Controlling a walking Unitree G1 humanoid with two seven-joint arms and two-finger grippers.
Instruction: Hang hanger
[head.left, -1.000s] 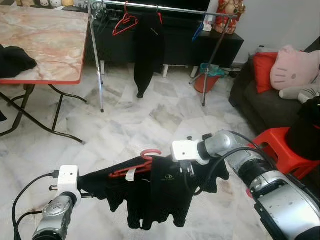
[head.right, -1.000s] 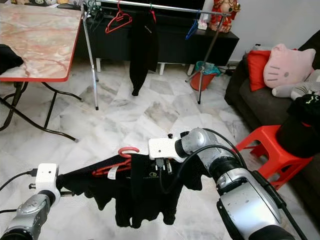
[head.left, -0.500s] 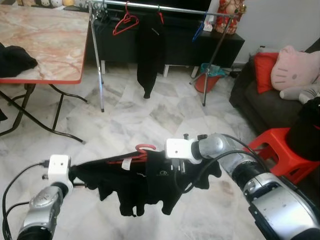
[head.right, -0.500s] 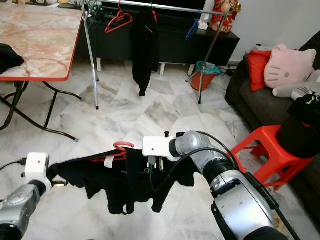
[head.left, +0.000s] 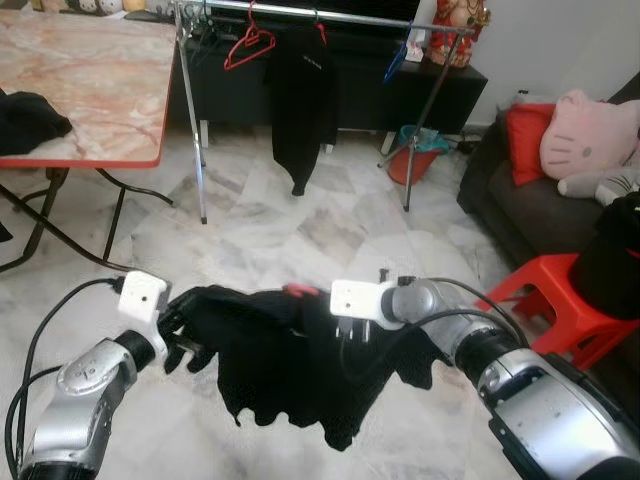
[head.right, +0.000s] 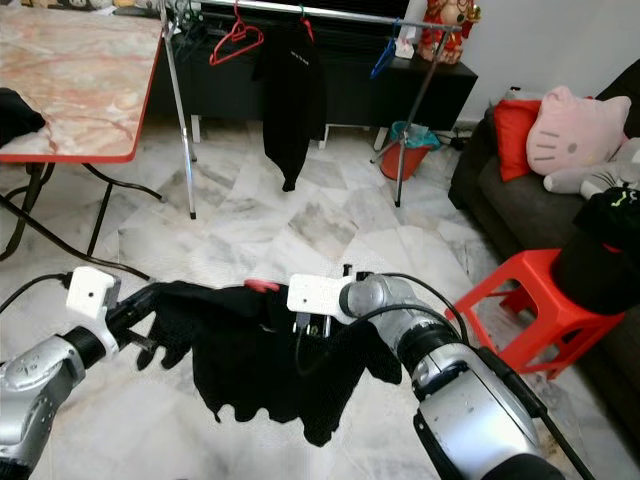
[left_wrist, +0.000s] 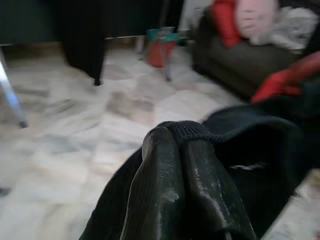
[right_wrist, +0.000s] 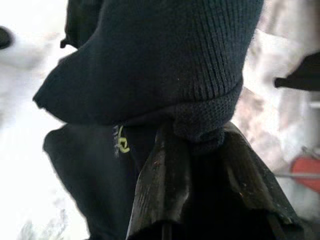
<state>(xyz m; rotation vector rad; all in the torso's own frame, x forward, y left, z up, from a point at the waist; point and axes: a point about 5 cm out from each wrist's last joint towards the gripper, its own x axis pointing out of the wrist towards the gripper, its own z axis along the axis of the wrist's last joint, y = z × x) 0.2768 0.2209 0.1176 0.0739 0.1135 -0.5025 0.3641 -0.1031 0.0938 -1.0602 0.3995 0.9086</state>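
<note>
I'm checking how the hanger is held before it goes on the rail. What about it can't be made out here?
- Hanger: just a red bit shows in the eye views; the black garment covers the rest.
- Left tool: the left wrist view shows its fingers pinching fabric; a hanger inside can't be told.
- Right tool: same, in the right wrist view.

Garment (head.left: 290, 365) between both hands, rack (head.left: 320, 18) beyond

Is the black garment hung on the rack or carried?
Carried: the black garment droops between left gripper and right gripper, short of the rack.
</note>
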